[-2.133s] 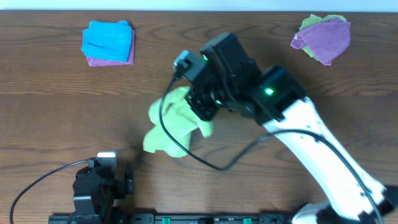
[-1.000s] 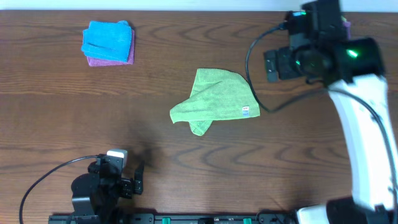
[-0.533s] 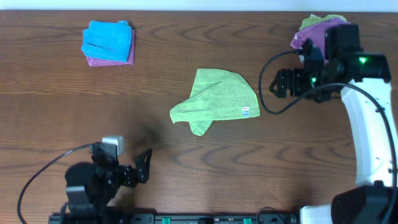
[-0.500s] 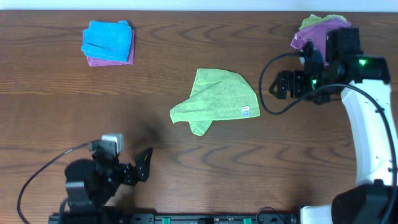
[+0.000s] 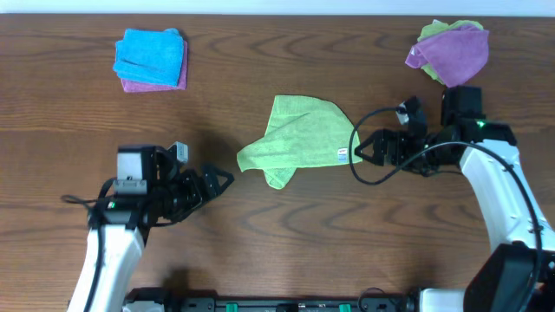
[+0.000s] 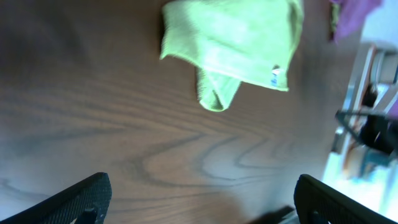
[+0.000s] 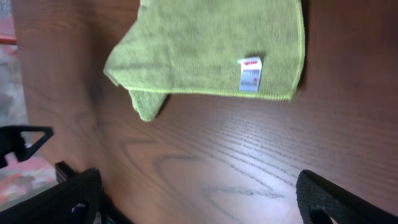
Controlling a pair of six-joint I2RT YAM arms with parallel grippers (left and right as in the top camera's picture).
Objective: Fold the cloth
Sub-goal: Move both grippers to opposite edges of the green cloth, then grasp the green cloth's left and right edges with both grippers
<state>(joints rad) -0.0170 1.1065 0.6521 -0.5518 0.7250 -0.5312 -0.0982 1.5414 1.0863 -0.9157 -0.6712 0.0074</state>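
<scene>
Cloth (image 5: pixel 303 139) lies between left claw (image 5: pixel 218 182) and right claw (image 5: pixel 364 149), both gaping inward.

tag (image 7: pixel 249 74) print too small to read, fingers (image 6: pixel 74 200) of left hand (image 6: pixel 202 202) cut off at btm edge, purple cloth (image 6: pixel 351 12) cropped

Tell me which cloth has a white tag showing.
The lime-green microfibre cloth at mid-table; the folded bright blue cloth and crumpled purple cloth show none.
</scene>
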